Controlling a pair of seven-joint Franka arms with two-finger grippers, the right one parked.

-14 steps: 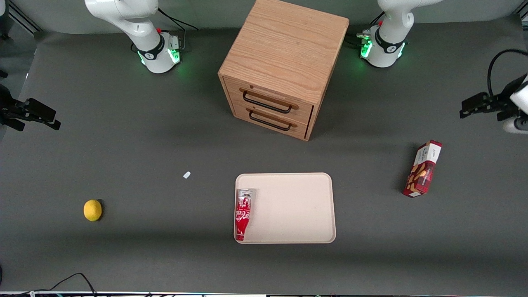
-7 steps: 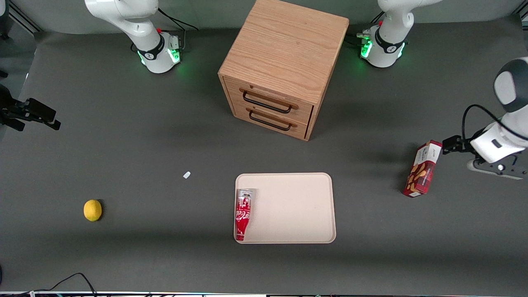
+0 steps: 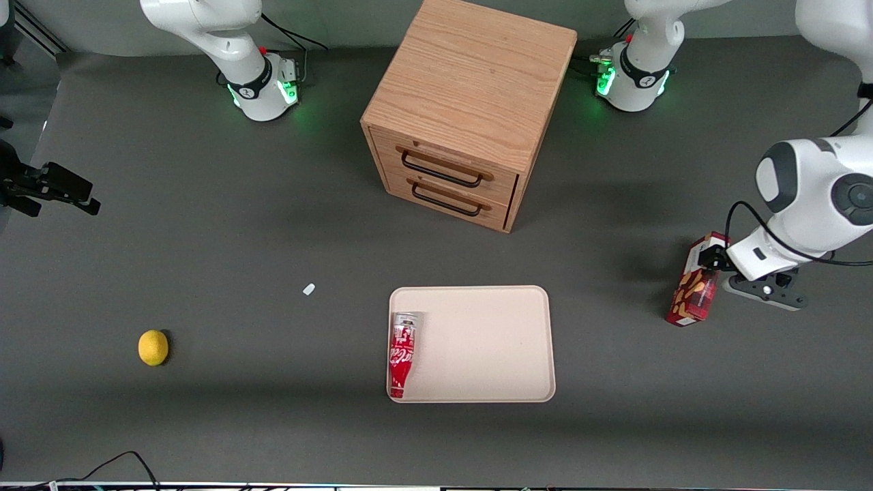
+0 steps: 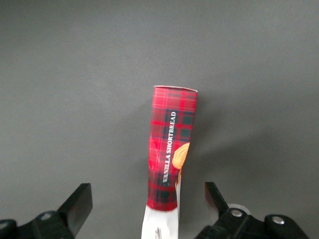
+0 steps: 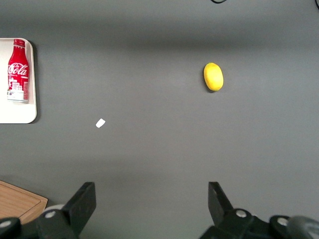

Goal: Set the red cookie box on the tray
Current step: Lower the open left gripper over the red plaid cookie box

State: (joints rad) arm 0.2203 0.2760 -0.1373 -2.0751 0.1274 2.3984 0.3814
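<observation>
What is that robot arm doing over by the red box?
The gripper hangs open right above the red cookie box, one finger on each side, not touching it. The box lies on the dark table toward the working arm's end, apart from the tray. A red cola bottle already lies on the tray. The box is not yet picked up.
</observation>
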